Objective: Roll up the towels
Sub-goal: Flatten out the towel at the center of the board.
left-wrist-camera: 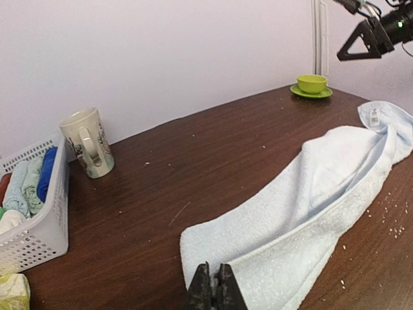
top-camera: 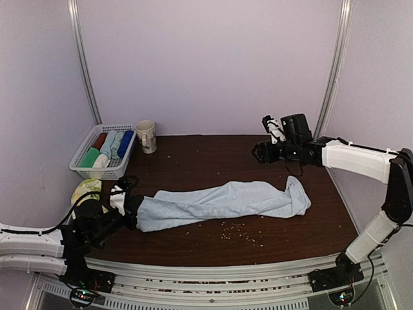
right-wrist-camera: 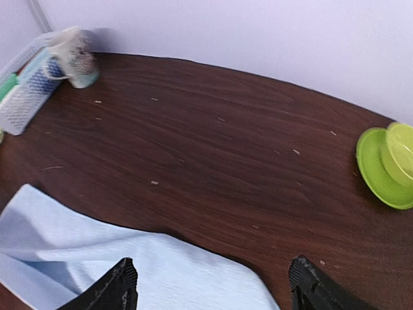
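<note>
A long pale blue towel (top-camera: 219,201) lies stretched across the middle of the table, its far end bunched up at the right (top-camera: 298,194). My left gripper (top-camera: 131,210) is raised above the table at the towel's left end and shut on its folded corner (left-wrist-camera: 215,270). The towel runs away from those fingers toward the right (left-wrist-camera: 310,194). My right gripper (top-camera: 260,154) hovers above the table behind the towel's right end, open and holding nothing. In the right wrist view its fingers stand wide apart (right-wrist-camera: 213,268) over the towel's edge (right-wrist-camera: 161,271). A yellow-green towel (top-camera: 87,190) lies crumpled at the far left.
A white slatted basket (top-camera: 82,169) with several rolled cloths stands at the back left, with a printed mug (top-camera: 146,136) beside it. A green cup and saucer (right-wrist-camera: 387,165) sits at the back right. Crumbs (top-camera: 239,229) are scattered in front of the towel.
</note>
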Robot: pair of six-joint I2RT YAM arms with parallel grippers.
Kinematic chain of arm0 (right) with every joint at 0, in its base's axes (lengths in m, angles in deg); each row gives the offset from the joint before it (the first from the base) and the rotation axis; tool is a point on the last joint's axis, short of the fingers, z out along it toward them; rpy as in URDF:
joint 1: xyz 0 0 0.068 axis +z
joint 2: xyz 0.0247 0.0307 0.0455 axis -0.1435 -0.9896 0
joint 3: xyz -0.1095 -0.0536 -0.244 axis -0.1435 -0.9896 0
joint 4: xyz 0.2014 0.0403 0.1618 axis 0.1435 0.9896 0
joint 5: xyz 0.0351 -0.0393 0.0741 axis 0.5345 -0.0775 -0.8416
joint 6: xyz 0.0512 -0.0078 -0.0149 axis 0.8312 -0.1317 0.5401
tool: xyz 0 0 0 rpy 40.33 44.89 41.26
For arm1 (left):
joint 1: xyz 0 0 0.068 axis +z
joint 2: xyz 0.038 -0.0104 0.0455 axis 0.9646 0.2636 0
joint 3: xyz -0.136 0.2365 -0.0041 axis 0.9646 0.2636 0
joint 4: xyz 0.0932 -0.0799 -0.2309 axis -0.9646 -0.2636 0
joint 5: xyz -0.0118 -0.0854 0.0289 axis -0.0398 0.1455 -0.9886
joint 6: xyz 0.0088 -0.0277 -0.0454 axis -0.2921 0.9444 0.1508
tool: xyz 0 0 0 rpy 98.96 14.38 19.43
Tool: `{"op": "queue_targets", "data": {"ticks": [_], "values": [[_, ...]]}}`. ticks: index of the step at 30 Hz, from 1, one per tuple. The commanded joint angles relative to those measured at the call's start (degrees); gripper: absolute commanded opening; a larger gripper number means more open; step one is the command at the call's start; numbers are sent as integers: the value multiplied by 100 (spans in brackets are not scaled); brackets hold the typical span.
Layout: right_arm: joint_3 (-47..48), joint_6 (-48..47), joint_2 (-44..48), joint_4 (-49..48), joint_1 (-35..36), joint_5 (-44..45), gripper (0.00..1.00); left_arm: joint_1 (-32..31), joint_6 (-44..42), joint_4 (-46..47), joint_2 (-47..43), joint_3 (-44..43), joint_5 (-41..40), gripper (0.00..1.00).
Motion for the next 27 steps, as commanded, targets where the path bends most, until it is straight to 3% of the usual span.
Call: {"op": "queue_targets", "data": {"ticks": [1, 12, 16, 21, 27], "values": [[138, 55, -218, 1240, -580, 788, 81, -14, 192, 241, -335, 157, -551, 0], [1540, -61, -2074, 2650, -1110, 1026, 76, -16, 206, 204, -138, 64, -424, 0], [1543, -108, -2108, 2967, -1161, 1433, 76, -13, 222, 235, -120, 78, -411, 0], [1299, -67, -1697, 2710, -1215, 1377, 76, -14, 202, 229, -102, 53, -376, 0], [1255, -228, -1877, 3139, -1433, 1038, 74, -13, 199, 213, -124, 74, -384, 0]]}}
